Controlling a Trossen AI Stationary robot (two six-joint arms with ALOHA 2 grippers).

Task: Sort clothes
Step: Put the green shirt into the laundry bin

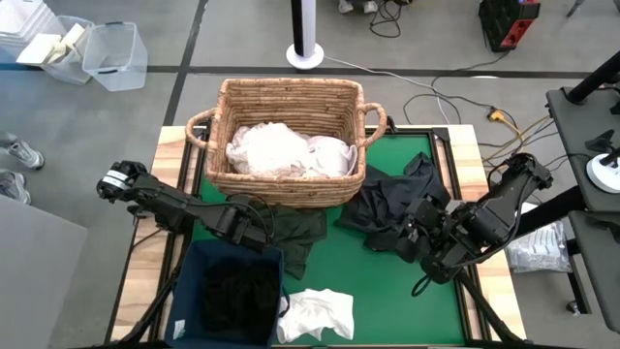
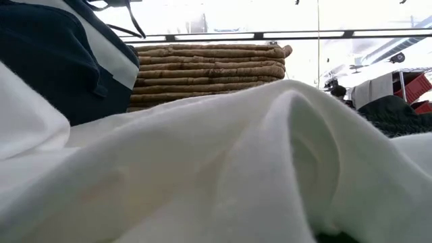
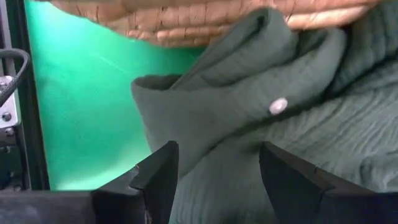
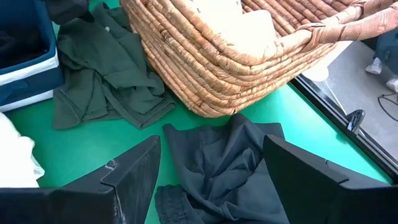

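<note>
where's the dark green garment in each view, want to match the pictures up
High view: the dark green garment lies on the green mat below the wicker basket, by the left end effector.
Low view: not in it.
Left wrist view: fills the right side, between the open fingers.
Right wrist view: upper left, beside the basket.
Shared landmark: the wicker basket.

Bare green tabletop [image 1: 387, 301] lies open at lower centre-right of the high view, hemmed by the basket [image 1: 288, 141] above, the bin [image 1: 228, 296] lower left and scattered clothes [image 1: 315, 315].
</note>
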